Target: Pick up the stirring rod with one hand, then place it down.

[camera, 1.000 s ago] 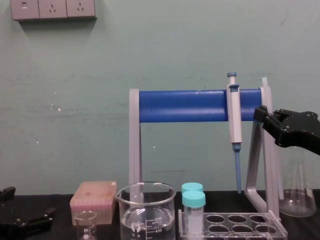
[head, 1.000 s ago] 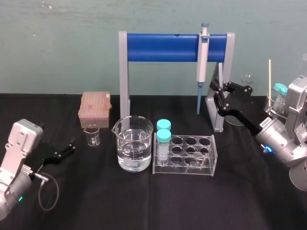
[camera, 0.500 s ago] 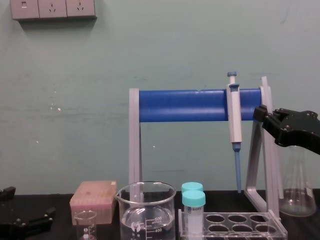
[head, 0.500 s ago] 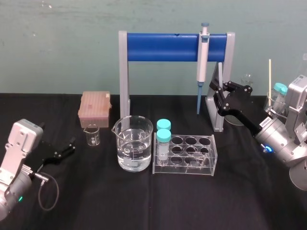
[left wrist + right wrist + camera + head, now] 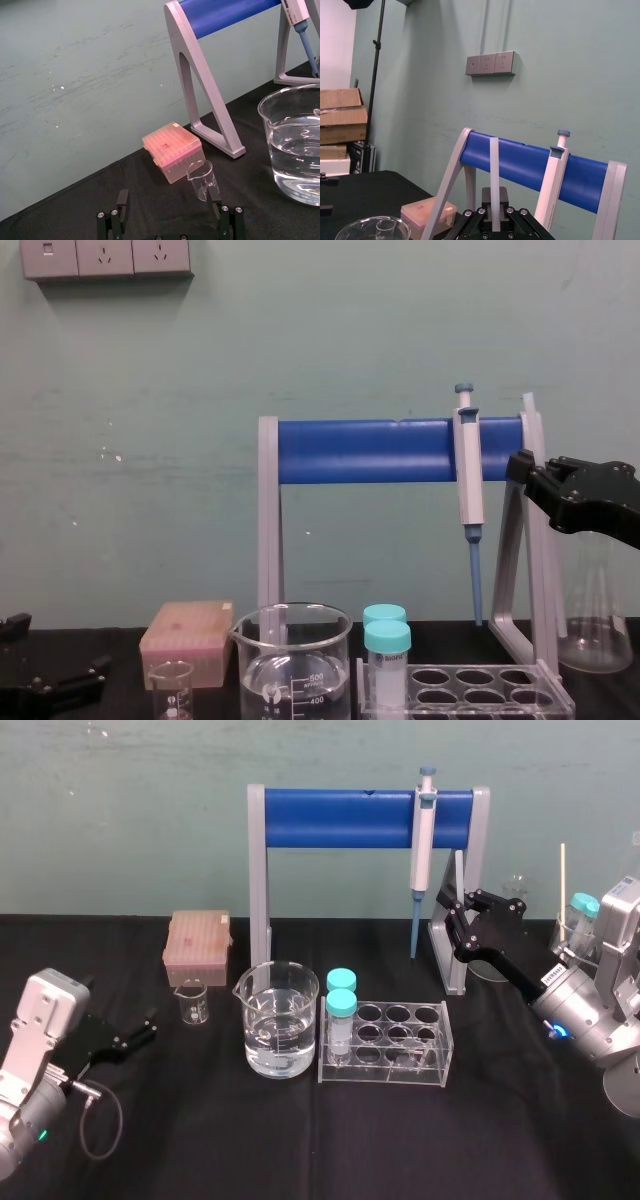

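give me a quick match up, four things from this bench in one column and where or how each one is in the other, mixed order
Column 1
1. stirring rod
2. pipette
3. large beaker
4. left pincer

Column 2
a. hangs on the blue bar of the stand
b. part filled with clear liquid
c. held upright in the right pincer
d. open, low over the table, to the left of the small beaker

Pairs: 1-c, 2-a, 3-b, 4-d
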Motion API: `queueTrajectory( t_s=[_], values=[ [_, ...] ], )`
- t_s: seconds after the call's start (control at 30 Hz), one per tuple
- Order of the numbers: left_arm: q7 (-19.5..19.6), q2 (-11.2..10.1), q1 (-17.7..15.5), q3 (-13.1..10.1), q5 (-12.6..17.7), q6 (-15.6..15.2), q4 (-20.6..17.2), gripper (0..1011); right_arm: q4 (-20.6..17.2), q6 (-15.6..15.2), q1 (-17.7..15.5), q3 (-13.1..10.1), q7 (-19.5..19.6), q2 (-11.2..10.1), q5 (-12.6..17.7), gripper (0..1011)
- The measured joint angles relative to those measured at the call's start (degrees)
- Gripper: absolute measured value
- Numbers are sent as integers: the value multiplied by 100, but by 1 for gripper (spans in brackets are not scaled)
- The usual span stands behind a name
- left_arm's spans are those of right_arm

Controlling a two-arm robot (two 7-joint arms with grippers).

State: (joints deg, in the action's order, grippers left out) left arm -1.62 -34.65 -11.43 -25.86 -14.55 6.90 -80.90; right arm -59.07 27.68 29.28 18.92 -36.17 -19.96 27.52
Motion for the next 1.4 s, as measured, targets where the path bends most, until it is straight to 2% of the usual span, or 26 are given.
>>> queueTrajectory(
  t_s=[1.4],
  values=[
    [0,0,0,0,0,0,0,1000,0,0,0,0,0,0,0,72]
  ],
)
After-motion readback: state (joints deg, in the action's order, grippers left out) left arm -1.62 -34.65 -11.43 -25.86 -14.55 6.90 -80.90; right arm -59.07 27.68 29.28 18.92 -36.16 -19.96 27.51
